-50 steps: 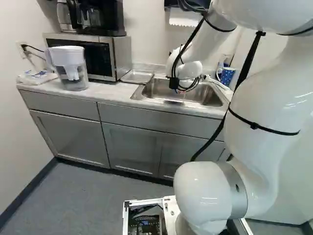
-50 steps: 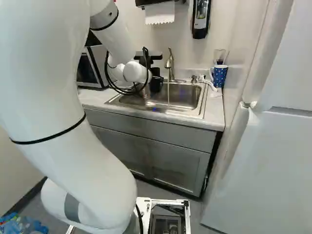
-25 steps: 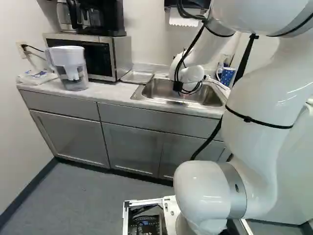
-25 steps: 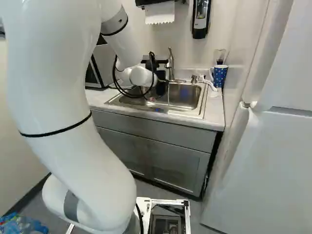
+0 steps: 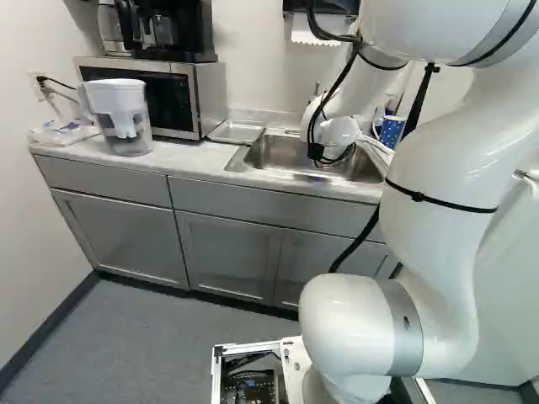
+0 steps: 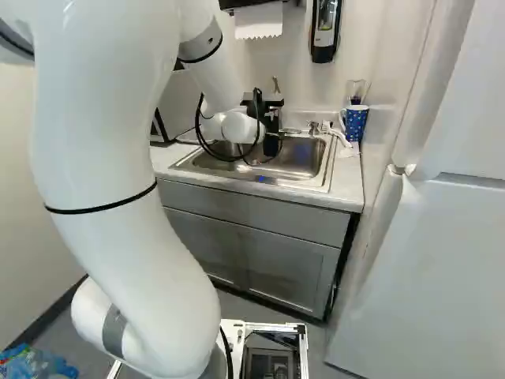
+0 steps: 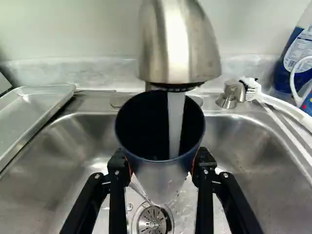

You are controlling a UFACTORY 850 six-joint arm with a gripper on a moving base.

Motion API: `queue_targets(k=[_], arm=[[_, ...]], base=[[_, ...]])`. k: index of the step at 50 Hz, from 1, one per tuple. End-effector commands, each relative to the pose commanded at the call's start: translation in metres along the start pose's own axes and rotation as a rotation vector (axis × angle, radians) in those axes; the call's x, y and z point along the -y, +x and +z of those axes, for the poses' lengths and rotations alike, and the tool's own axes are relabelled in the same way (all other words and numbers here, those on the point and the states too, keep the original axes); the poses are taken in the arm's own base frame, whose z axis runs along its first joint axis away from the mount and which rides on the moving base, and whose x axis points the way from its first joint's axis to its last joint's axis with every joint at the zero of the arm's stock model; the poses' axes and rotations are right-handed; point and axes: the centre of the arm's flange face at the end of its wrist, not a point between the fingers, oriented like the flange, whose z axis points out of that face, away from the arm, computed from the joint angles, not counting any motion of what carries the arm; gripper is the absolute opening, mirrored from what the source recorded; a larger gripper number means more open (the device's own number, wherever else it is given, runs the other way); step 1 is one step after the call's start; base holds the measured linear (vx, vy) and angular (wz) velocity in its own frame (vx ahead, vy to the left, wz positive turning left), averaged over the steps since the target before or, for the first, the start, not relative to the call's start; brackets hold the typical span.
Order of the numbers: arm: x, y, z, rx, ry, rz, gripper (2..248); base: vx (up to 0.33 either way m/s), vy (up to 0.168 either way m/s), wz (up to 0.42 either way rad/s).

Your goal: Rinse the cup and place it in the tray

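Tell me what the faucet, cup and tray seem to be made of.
Faucet: metal, satin finish, from its broad, soft highlights.
Cup: dark inside; its smooth, greyish outer wall suggests metal, though glossy plastic is possible.
Tray: probably metal, fairly dull, judging by its grey sheen and thin rim.

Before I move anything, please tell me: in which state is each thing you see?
Faucet: running
Cup: held, mouth up, water falling in, not yet in the tray
Fingers: shut on the cup
Tray: lying beside the sink
Dotted mug: upright
Pitcher: upright
Microwave door: shut
Cabinet doors: shut
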Motion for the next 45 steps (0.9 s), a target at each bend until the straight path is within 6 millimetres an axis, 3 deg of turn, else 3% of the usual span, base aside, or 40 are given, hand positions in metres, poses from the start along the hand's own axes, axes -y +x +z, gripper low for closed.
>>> queue_targets(k=[45], arm=[[-0.0055, 0.0016, -0.0028, -0.027, -0.009, 0.004, 126]], base=[[0.0, 0.0, 0.0]])
